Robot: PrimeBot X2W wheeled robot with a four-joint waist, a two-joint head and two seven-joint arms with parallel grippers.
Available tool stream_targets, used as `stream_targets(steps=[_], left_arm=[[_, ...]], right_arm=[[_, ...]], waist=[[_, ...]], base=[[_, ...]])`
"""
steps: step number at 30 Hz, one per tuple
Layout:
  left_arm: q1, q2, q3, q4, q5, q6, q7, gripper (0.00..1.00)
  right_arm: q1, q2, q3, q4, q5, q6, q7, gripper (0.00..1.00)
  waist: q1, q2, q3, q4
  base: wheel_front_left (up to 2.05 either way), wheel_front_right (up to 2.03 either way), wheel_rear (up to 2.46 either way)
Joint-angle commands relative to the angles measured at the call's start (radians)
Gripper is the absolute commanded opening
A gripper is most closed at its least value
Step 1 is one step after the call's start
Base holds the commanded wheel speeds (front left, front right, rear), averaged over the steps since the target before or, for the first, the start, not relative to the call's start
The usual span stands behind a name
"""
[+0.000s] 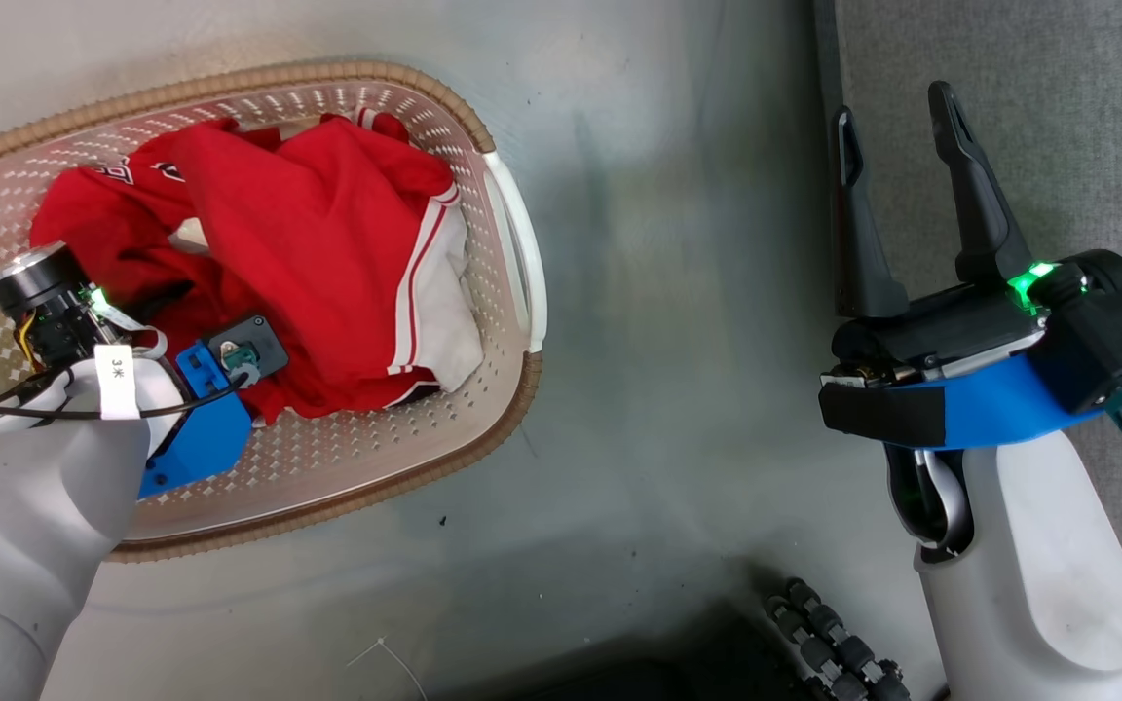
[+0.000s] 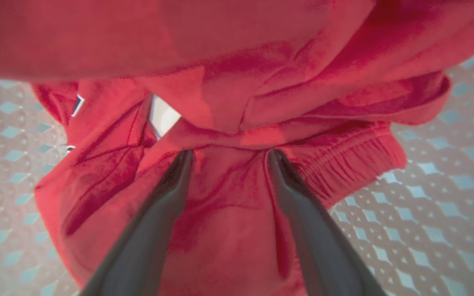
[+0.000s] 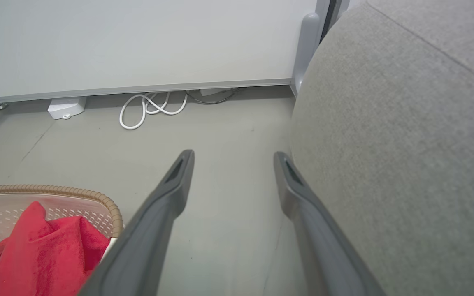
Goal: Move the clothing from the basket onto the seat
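Frame left: left gripper (image 2: 228,158), fingers wide, presses into clothing (image 1: 327,243) in basket (image 1: 444,428), nothing clamped. Frame right: right gripper (image 1: 892,105), fingers wide and empty, hangs beside seat (image 1: 1058,127).

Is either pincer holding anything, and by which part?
Nothing is held. The left pincer is open over the clothing in the basket; the right pincer is open and empty beside the seat.

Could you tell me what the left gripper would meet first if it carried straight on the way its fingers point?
The clothing in the basket: the left gripper points its open fingers into the crumpled red fabric, tips seemingly at its surface, though depth is unclear.
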Motion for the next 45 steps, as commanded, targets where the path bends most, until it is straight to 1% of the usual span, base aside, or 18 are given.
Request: stream_targets(steps=[1, 5, 15, 16, 17, 18, 28, 35, 41, 45], left_arm=[[-0.013, 0.009, -0.007, 0.004, 0.004, 0.001, 0.017, 1.0], [-0.03, 0.005, -0.025, 0.007, 0.001, 0.001, 0.06, 1.0], [-0.044, -0.035, -0.041, 0.01, -0.018, 0.004, 0.186, 1.0], [-0.04, -0.039, -0.04, 0.01, -0.024, 0.005, 0.199, 0.92], [-0.036, -0.042, -0.039, 0.01, -0.027, 0.008, 0.206, 0.43], [-0.033, -0.044, -0.043, 0.01, -0.024, 0.01, 0.213, 0.0], [-0.011, -0.073, -0.059, 0.01, -0.041, 0.032, 0.226, 0.0], [0.01, -0.098, -0.059, 0.01, -0.062, 0.046, 0.214, 0.0], [0.03, -0.117, -0.056, 0.01, -0.083, 0.049, 0.187, 0.0], [0.04, -0.128, -0.054, 0.01, -0.099, 0.042, 0.171, 0.0]], right_arm=[[0.003, -0.001, 0.001, -0.008, 0.007, -0.001, -0.005, 1.0], [0.009, -0.001, 0.004, -0.016, 0.012, -0.001, -0.006, 1.0], [0.026, -0.001, -0.009, -0.035, 0.013, -0.001, -0.006, 1.0], [0.026, -0.001, -0.01, -0.037, 0.012, -0.001, -0.006, 1.0], [0.027, -0.001, -0.012, -0.038, 0.011, -0.001, -0.006, 1.0], [0.028, -0.001, -0.013, -0.039, 0.011, -0.001, -0.006, 1.0], [0.024, -0.001, -0.02, -0.034, 0.004, -0.001, -0.006, 1.0], [0.022, -0.001, -0.029, -0.02, -0.006, -0.001, -0.005, 1.0], [0.017, -0.001, -0.026, -0.005, -0.014, -0.001, -0.006, 1.0], [0.016, -0.001, -0.024, 0.008, -0.018, -0.001, -0.006, 1.0]], waist=[[-0.0001, 0.0, 0.01, -0.004], [-0.0001, 0.0, 0.024, -0.011], [-0.0001, 0.0, 0.041, -0.013], [-0.0001, 0.0, 0.041, -0.013], [-0.0001, 0.0, 0.041, -0.012], [-0.0001, 0.0, 0.041, -0.011], [-0.0001, 0.0, 0.028, -0.002], [-0.0001, 0.0, -0.006, 0.011], [-0.0001, 0.0, -0.05, 0.03], [-0.0001, 0.0, -0.088, 0.043]], base=[[0.0, 0.0, 0.0], [0.0, 0.0, 0.0], [0.0, 0.0, 0.0], [0.0, 0.0, 0.0], [0.0, 0.0, 0.0], [0.0, 0.0, 0.0], [0.0, 0.0, 0.0], [0.0, 0.0, 0.0], [0.0, 0.0, 0.0], [0.0, 0.0, 0.0]])
